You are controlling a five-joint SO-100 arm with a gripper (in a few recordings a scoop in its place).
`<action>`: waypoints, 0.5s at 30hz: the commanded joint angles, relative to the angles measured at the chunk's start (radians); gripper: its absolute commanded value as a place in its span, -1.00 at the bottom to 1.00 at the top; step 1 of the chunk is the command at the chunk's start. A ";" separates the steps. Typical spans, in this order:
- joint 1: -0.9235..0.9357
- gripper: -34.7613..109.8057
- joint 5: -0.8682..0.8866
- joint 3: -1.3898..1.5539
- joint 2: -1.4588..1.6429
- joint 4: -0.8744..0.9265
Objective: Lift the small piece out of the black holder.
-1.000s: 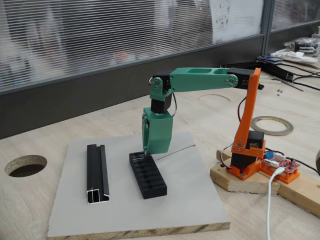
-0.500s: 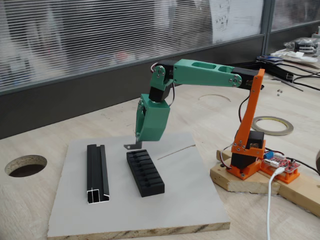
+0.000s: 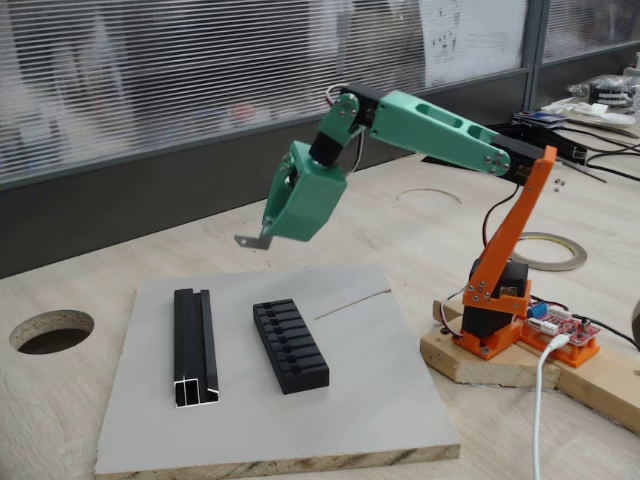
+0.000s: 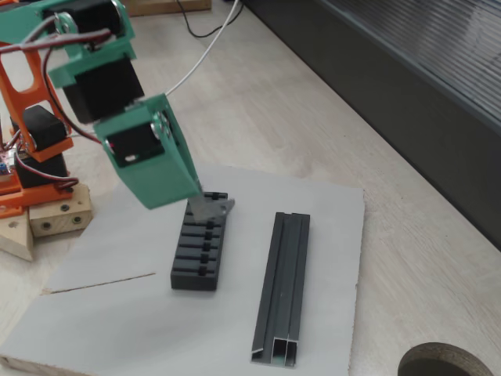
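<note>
the small piece [image 3: 250, 239] hangs from my gripper [image 3: 268, 232], well above the grey board [image 3: 380, 400] and clear of the black holder [image 3: 291, 346], which sits near the board's middle with its slots looking empty. the gripper is clamped on the piece's upper end, the bent foot poking out sideways below. it looks like thin stiff metal, light enough that weight is no worry (slip is the worry: smooth faces, a tiny contact patch). i'd judge the flat shank the right place to pinch, as now, not the bent tip. the black rail [image 3: 195, 345] lies beside the holder toward the board's left edge, the thin crack [image 3: 352, 303] toward its far right.
</note>
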 commanded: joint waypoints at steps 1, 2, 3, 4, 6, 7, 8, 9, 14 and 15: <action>0.011 -0.48 0.011 -0.029 0.091 0.015; 0.011 -0.48 0.011 -0.029 0.101 0.020; 0.011 -0.48 0.011 -0.029 0.112 0.020; 0.011 -0.48 0.011 -0.029 0.120 0.020; 0.011 -0.48 0.011 -0.029 0.127 0.020; 0.011 -0.48 0.011 -0.029 0.129 0.020; 0.011 -0.48 0.011 -0.029 0.133 0.018; 0.011 -0.48 0.011 -0.029 0.140 0.012; 0.011 -0.48 0.011 -0.029 0.184 0.020; 0.011 -0.48 0.011 -0.026 0.190 0.020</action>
